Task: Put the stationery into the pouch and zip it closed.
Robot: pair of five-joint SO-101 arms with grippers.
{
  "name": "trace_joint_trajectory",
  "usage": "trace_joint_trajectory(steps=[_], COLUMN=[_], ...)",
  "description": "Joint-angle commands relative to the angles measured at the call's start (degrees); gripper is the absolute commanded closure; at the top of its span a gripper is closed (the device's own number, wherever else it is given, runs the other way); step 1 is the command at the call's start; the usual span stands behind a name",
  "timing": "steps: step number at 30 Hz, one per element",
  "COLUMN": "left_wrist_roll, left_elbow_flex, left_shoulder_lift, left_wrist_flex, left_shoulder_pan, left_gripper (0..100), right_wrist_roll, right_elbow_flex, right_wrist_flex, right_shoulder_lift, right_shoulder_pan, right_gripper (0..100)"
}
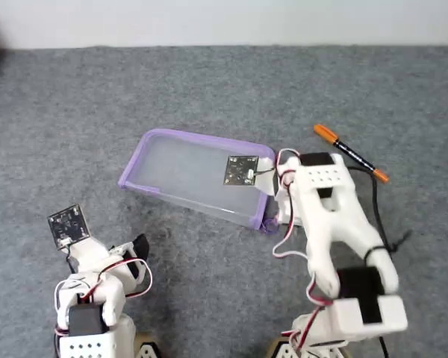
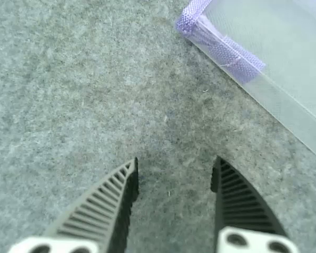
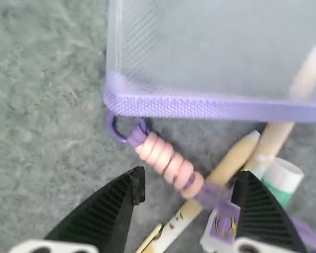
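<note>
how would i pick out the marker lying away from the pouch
Start at the purple-edged pouch in the middle of the grey table. Past its right end, a marker lies slanted on the bare surface. It is black with orange ends, unlike the cream pens by the zip pull.

Left arm (image 1: 97, 291) sits folded close to its base at the near left, wrist held low. The left gripper (image 2: 176, 163) aims downward and slightly toward the far side, its two ribbed fingers spread apart. Right arm (image 1: 336, 224) extends from the near right toward the far middle, wrist bent down; the right gripper (image 3: 190, 176) points down, fingers parted wide, not clamped on anything.
</note>
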Motion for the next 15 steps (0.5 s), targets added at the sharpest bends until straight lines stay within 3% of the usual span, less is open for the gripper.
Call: trace_joint_trajectory(steps=[1,7,15], left_wrist_roll=[0.53,0.53,0.53], left_elbow_flex=[-0.48,-0.48,-0.48], left_shoulder_lift=[-0.62,-0.62,-0.62], left_wrist_flex=[0.18,0.18,0.18], left_shoulder_pan=[-0.18,-0.18,-0.18], left_gripper=[78,78,78], right_wrist_roll=[1.14,1.23,1.23], right_elbow_flex=[-4.31,-7.74,-12.13], right_wrist_flex=[-0.84,-1.27,0.57], right_shoulder_lift=[3.47,12.0,16.57], right_shoulder_pan=[0.13,0.13,0.13], right_gripper=[71.9,73.7,92.8])
